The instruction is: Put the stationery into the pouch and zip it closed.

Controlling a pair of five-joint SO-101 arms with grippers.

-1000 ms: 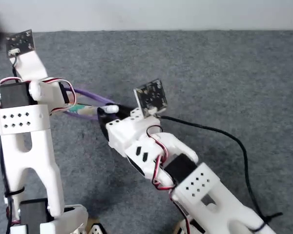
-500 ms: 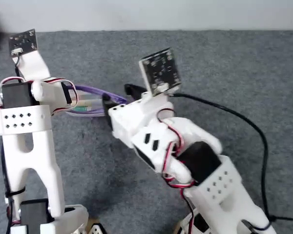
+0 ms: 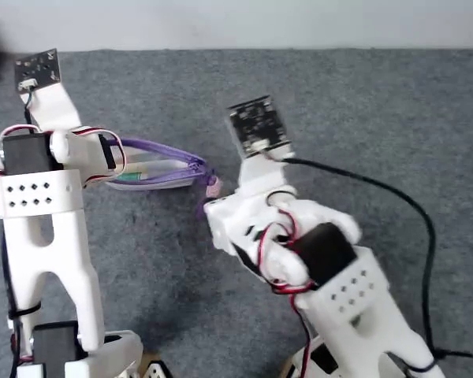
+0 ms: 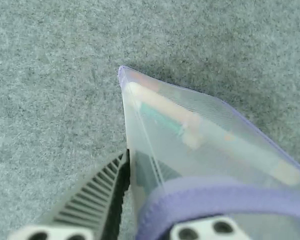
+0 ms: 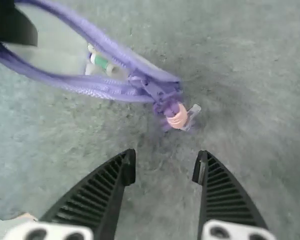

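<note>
Near the bench's (image 3: 394, 110) middle, the right gripper (image 5: 166, 160) hangs with jaws wide and empty, just short of the zipper pull (image 5: 177, 116). Beyond it the pouch (image 3: 154, 169) is pinched in the left gripper's (image 4: 135, 195) jaws, one jaw hidden under it. Stationery (image 4: 190, 125) blurs through the clear wall; can't tell if the zip is fully shut.

Open carpet (image 5: 250, 75) between right hand (image 5: 166, 160) and pouch (image 5: 65, 60)

Translucent purple-zipped pouch (image 3: 154, 169), mouth gaping, stationery (image 4: 165, 112) inside, pink zip pull (image 5: 177, 116) at one end.
</note>
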